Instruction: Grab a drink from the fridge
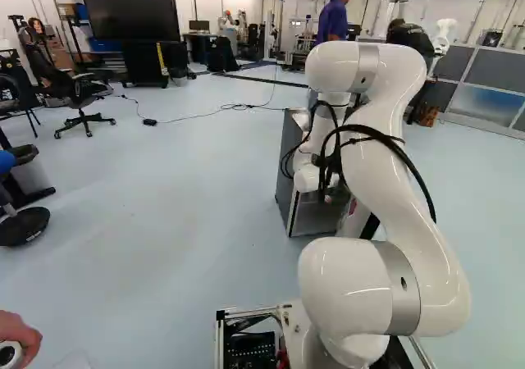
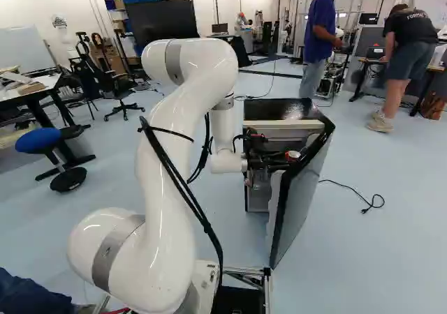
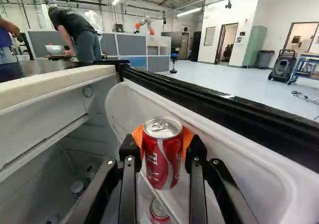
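Where orange pads squeeze it, the cylindrical metal can gleams.

The white arm rose left of the middle, black cables running along it. Its tool reached between the fridge and its open door, a red can at the tip. A black cord lay on the floor right of the door. Well left stood a blue stool; beyond the arm stood a large dark screen.
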